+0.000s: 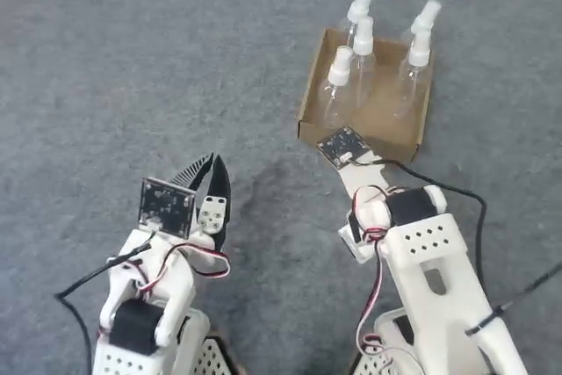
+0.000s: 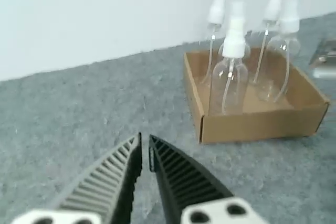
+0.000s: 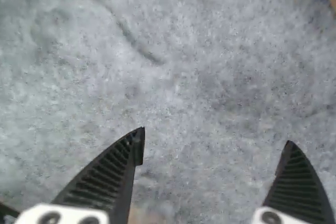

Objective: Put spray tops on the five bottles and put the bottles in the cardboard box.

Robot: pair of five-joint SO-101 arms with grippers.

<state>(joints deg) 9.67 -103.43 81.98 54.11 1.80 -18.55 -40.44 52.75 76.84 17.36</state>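
**Item 1, cardboard box** (image 1: 360, 135) (image 2: 252, 124): open-topped, shallow and brown. It sits on the grey, carpet-like bench (image 1: 132, 85) at the far side, ahead of the right arm (image 1: 421, 243).

**Contents of item 1, five bottles** (image 1: 335, 94) (image 2: 229, 85): clear plastic, all standing upright inside the box. Each carries a white spray top (image 1: 340, 62) (image 2: 234, 40), and a thin dip tube shows through the body. In the high view, three stand along the side of the box nearer the left arm and two along the other side. Whether neighbouring bottles touch cannot be told.

**Item 2, left gripper** (image 1: 216, 164) (image 2: 145, 141): high over bare bench and well apart from the box, which lies ahead of it and off to one side. Its dark ribbed fingers (image 2: 176, 174) are brought together, with only a thin slit between the tips. Nothing is held.

**Item 3, right gripper** (image 3: 214, 137): pointed down at bare grey bench. Its fingers (image 3: 113, 174) are spread wide apart with nothing between them. In the high view, this arm's wrist sits just beside the near wall of the box.
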